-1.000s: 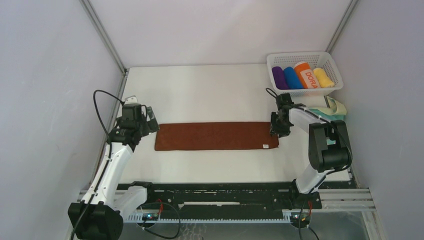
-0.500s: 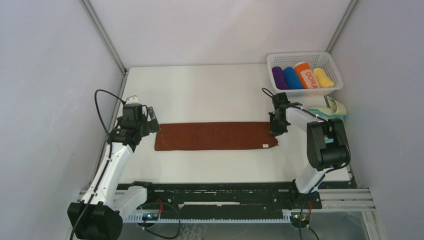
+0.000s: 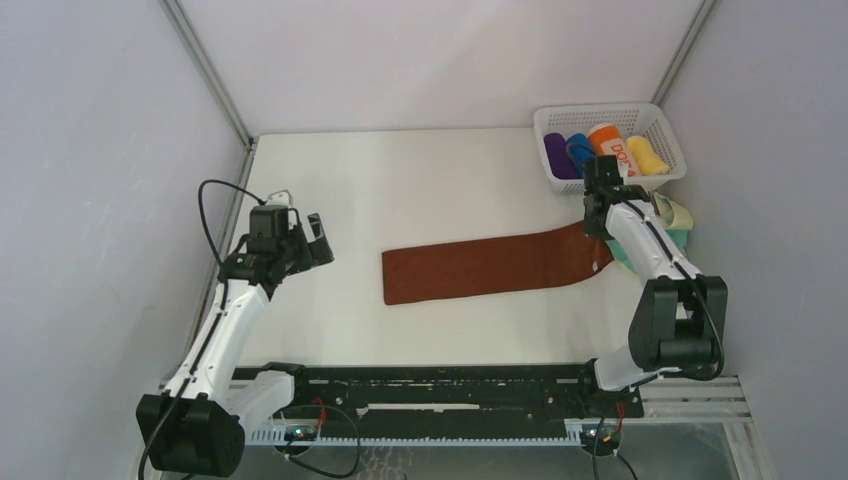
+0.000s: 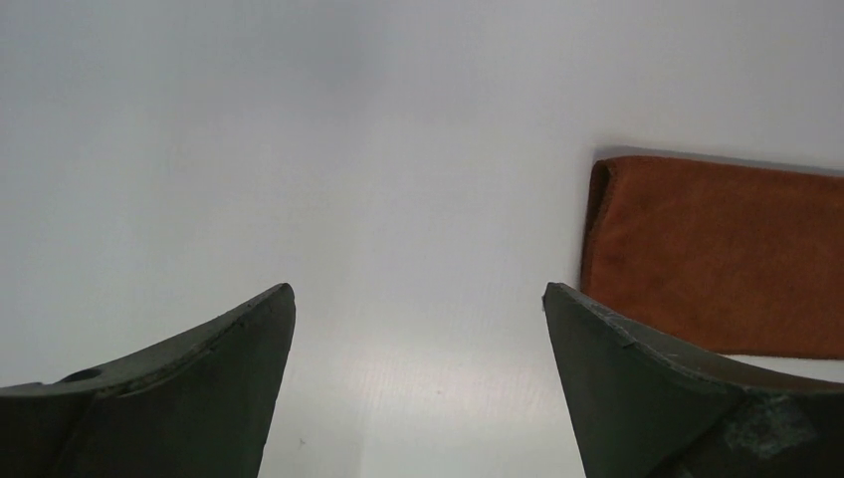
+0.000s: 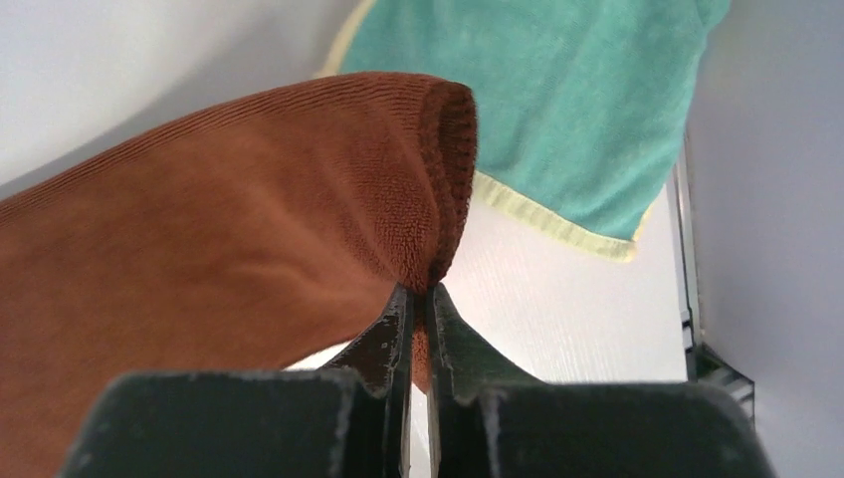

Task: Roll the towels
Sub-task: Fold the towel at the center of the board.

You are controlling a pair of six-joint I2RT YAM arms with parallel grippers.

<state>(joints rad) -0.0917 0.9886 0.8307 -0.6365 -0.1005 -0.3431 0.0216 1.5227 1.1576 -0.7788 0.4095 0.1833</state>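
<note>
- Pinching the right-hand end of the rust-brown towel [image 5: 219, 229], the right gripper [image 5: 418, 294] is pressing its jaws together on the cloth's rounded edge, low in the middle of the right wrist view.
- That end is arching up off the table [image 3: 420, 180] at the right of the overhead frame, while the rest of the oblong is lying flat, slanting down toward the centre.
- The teal towel [image 5: 557, 100], edged in pale yellow, is lying at the upper right of the wrist view, just beyond the pinched end.
- The left gripper [image 3: 318, 240] is hovering at the left of the overhead frame, jaws spread wide and holding nothing, well apart from the rust-brown towel's left end.
- A white basket [image 3: 560, 118] is sitting at the upper right, holding coloured rolls.
</note>
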